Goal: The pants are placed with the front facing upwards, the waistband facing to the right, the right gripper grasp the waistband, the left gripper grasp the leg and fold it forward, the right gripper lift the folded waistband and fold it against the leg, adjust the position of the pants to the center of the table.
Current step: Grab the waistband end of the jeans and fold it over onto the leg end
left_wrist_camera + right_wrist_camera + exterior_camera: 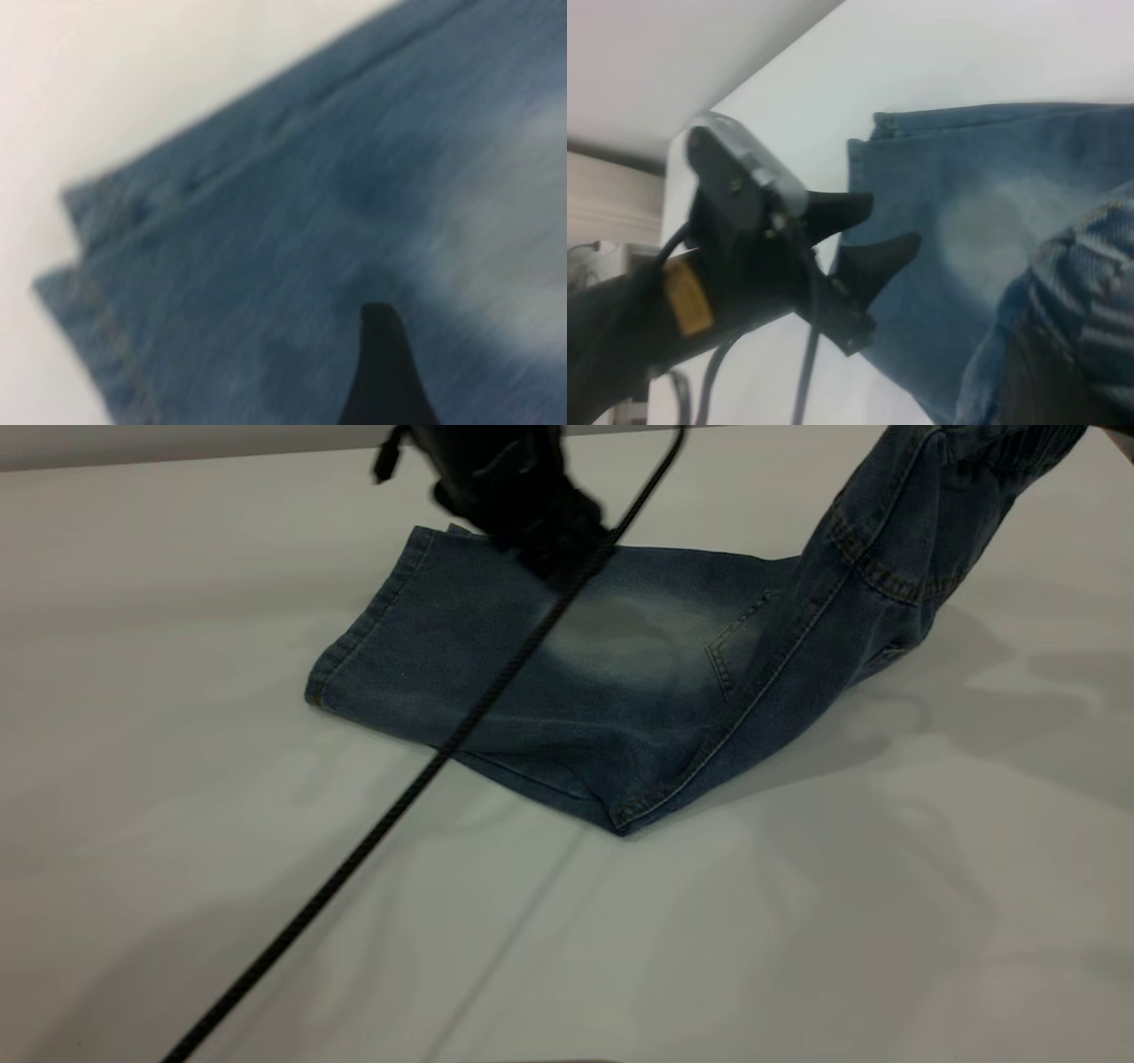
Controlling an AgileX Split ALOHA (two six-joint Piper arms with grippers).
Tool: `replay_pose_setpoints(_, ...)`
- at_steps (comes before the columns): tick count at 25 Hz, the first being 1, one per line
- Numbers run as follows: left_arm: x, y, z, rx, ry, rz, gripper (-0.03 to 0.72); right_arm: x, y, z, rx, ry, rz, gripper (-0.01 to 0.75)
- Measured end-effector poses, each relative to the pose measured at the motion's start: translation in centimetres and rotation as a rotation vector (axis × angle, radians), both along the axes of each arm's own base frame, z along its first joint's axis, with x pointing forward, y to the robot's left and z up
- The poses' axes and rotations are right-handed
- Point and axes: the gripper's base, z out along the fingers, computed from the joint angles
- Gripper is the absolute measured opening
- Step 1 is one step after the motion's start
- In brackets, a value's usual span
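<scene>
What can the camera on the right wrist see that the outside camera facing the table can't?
Only the right wrist view shows the black left gripper with its two wedge fingers spread open, over the leg hem. The exterior view shows the gathered waistband lifted high at right, and a thin black cable. Both show the short blue denim pants with a faded patch, on the white table.

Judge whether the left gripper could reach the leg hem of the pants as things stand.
Probably yes: the left gripper hangs open just above the leg near the hem, with nothing between them.
</scene>
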Motion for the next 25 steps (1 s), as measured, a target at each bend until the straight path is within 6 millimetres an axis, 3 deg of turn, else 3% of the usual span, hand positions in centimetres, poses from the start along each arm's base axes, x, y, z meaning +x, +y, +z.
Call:
replay_pose_setpoints(5, -0.1, 0.8, -2.5, 0.066, 0.069, 0.009, 0.441, -0.1, 0.2, 0.4, 0.028, -0.018, 0.013, 0.046)
replay_pose_setpoints(12, -1.8, -1.4, -4.3, 0.079, 0.088, -0.058, 0.441, 0.2, 0.6, 1.6, 0.101, -0.084, 0.062, 0.046)
replay_pose_setpoints(20, -3.8, -4.8, -4.2, 0.042, 0.050, -0.155, 0.441, 0.3, 1.2, 2.7, 0.150, -0.139, 0.142, 0.046)
replay_pose_setpoints(25, -2.5, -3.1, -1.7, 0.033, 0.027, -0.104, 0.441, 0.0, 1.7, 2.6, 0.128, -0.148, 0.184, 0.046)
